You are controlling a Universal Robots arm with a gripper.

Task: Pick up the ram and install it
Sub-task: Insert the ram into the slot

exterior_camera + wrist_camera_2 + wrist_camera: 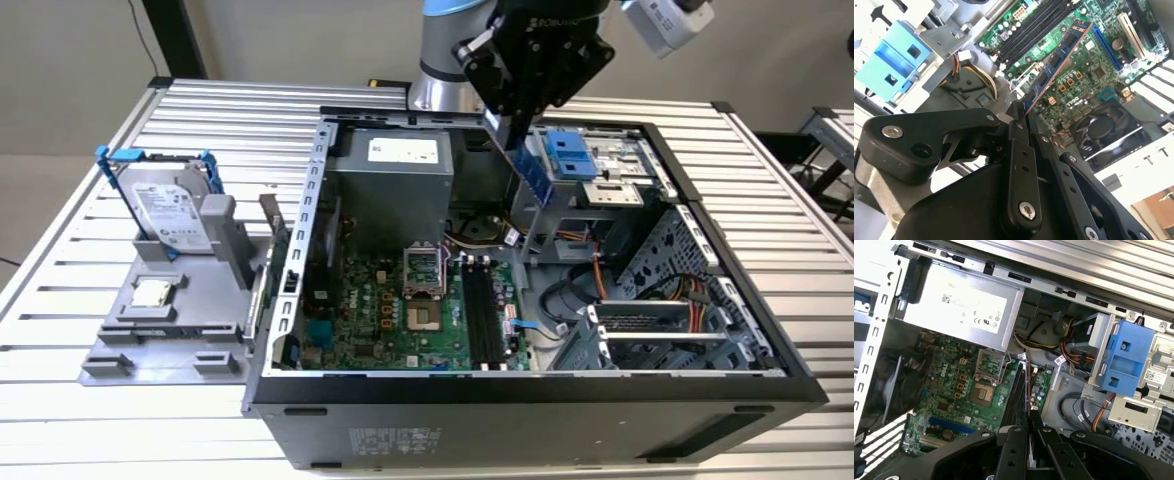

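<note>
Gripper [1016,119] clamped shut on one end of the ram [1054,62], held tilted above the open computer case [534,405].

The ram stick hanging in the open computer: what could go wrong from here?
The fingers pinch the ram by one end alone, so it might pivot or slip. It hangs tilted above the black memory slots, so it could meet them crooked. Further down in the case are loose cables, which might snag.
</note>
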